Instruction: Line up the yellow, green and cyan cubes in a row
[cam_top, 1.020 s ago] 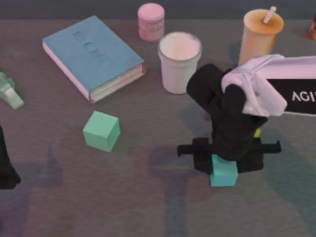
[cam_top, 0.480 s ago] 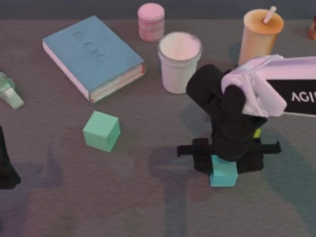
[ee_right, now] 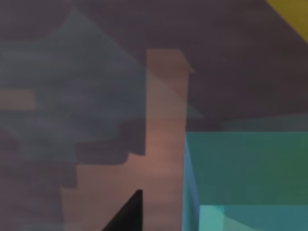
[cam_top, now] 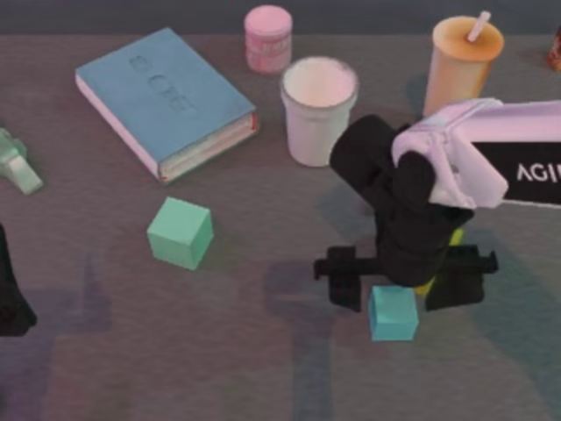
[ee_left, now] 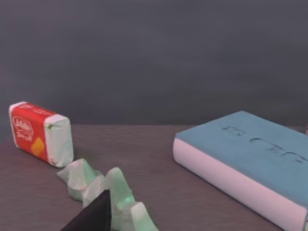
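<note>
On the dark table, the small cyan cube (cam_top: pixel 393 313) sits right of centre near the front edge. Our right gripper (cam_top: pixel 405 279) hangs just above and behind it, fingers spread wide with one black finger (cam_top: pixel 340 274) to the cube's left and the other to its right, neither touching it. A sliver of the yellow cube (cam_top: pixel 440 266) peeks out under our right arm, just behind and to the right of the cyan one; most of it is hidden. In our right wrist view the cyan cube (ee_right: pixel 250 180) fills the lower corner and a yellow corner (ee_right: pixel 294 15) shows at the edge.

The green cube (cam_top: pixel 181 231) rests well apart to the left, in front of a blue book (cam_top: pixel 163 98). Behind stand a white cup (cam_top: pixel 319 109), a pink jar (cam_top: pixel 267 38) and an orange drink with a straw (cam_top: pixel 463 61).

Our left arm (cam_top: pixel 10 298) is parked at the table's left edge; we cannot tell how its fingers stand. Its wrist view shows a red packet (ee_left: pixel 41 133) and a pale green bottle-like item (ee_left: pixel 107 192).
</note>
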